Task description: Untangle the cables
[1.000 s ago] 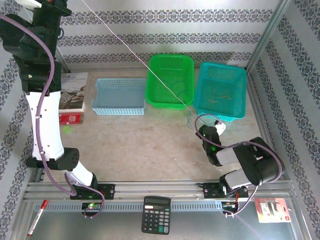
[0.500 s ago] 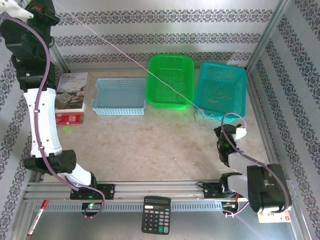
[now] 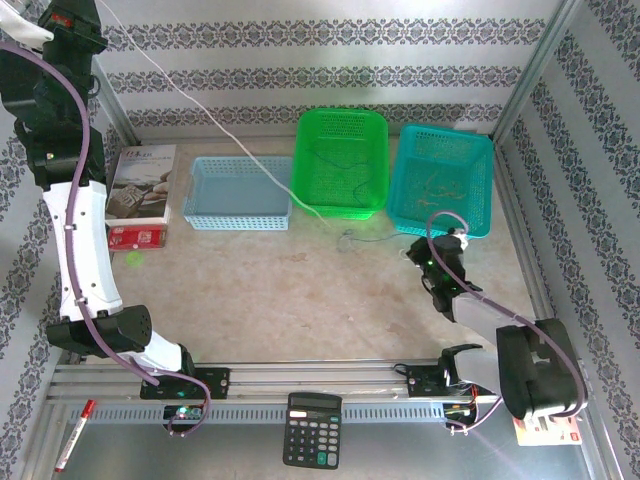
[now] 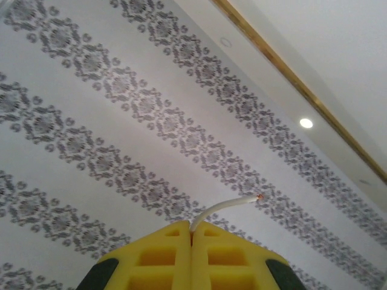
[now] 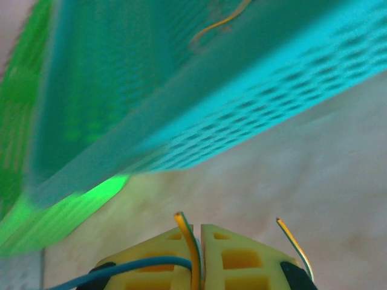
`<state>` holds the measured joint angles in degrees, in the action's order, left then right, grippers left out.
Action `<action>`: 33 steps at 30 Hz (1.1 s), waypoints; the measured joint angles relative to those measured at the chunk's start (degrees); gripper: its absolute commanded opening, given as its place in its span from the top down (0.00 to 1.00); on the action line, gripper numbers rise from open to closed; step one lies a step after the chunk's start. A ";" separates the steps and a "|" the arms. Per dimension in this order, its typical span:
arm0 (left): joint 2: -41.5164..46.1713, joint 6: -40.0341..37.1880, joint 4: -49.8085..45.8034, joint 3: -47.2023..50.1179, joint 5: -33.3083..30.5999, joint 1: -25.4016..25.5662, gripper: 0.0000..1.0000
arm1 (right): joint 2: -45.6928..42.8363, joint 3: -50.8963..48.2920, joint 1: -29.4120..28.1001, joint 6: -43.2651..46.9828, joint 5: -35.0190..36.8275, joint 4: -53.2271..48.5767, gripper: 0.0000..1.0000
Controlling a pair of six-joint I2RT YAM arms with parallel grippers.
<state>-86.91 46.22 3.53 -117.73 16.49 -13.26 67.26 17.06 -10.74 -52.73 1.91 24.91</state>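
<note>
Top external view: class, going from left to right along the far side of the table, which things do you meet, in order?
Book → pale blue basket → green basket → teal basket.

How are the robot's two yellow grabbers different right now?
The left gripper is raised high, pointing toward the wallpaper, while the right gripper sits low by the teal basket, near the table. The left gripper pinches one white wire; the right gripper pinches yellowish and blue wires. Both are yellow and pressed shut.
</note>
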 measured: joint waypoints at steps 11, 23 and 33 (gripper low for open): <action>2.10 8.07 7.54 8.17 10.82 2.56 1.00 | 3.39 2.29 -11.72 6.34 -3.52 0.20 1.00; 22.60 1.36 8.70 41.20 14.25 19.80 1.00 | 5.03 8.74 -12.04 12.31 -7.52 0.13 1.00; 28.20 -7.89 5.73 70.27 6.93 34.34 1.00 | 7.43 11.91 -12.04 15.76 -9.38 -2.60 1.00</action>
<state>-58.72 38.33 9.26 -47.46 23.42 21.08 74.70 28.97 -22.79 -36.97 -7.46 22.31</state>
